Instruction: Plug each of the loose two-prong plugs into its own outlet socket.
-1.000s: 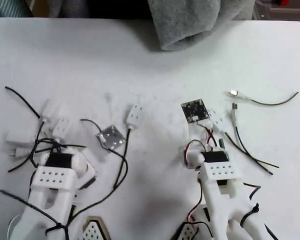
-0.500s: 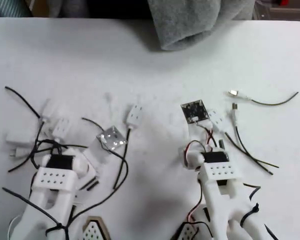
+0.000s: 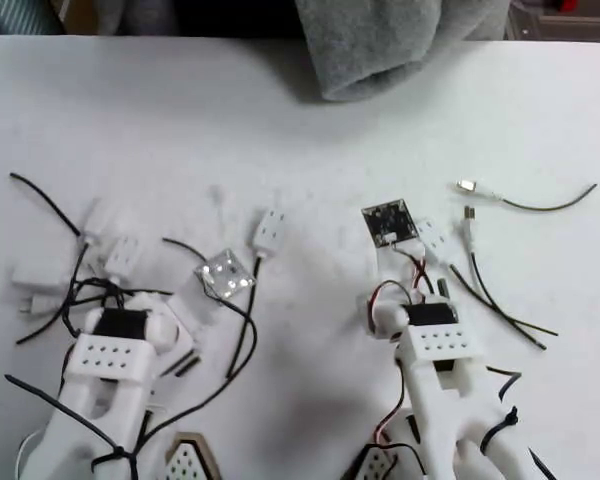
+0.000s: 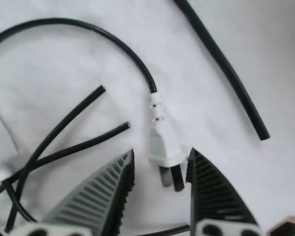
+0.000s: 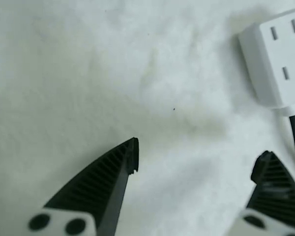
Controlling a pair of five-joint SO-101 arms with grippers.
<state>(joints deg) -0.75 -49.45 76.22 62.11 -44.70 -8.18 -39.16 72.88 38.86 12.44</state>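
A white two-prong plug (image 4: 162,147) on a black cable (image 4: 88,29) lies on the white table, its prongs pointing between the two fingers. My left gripper (image 4: 161,154) is open around the plug's prong end, one finger (image 4: 201,182) close beside the plug. My right gripper (image 5: 198,150) is open over bare table. A white outlet socket (image 5: 280,59) with its slots facing up lies just beyond one of the right gripper's fingers. In the high view, white sockets lie at the middle (image 3: 270,228), the left (image 3: 123,255) and beside the right arm (image 3: 435,240).
Black cables (image 3: 245,320) loop around the left arm (image 3: 105,355). Two cut cable ends (image 4: 101,91) lie near the plug. Two thin leads with small connectors (image 3: 470,186) lie at the right. A grey cloth (image 3: 380,45) hangs over the far edge.
The left arm's wrist shifted slightly, and the two black fingers of its gripper came into sight beside it as they opened. The right arm has not moved.
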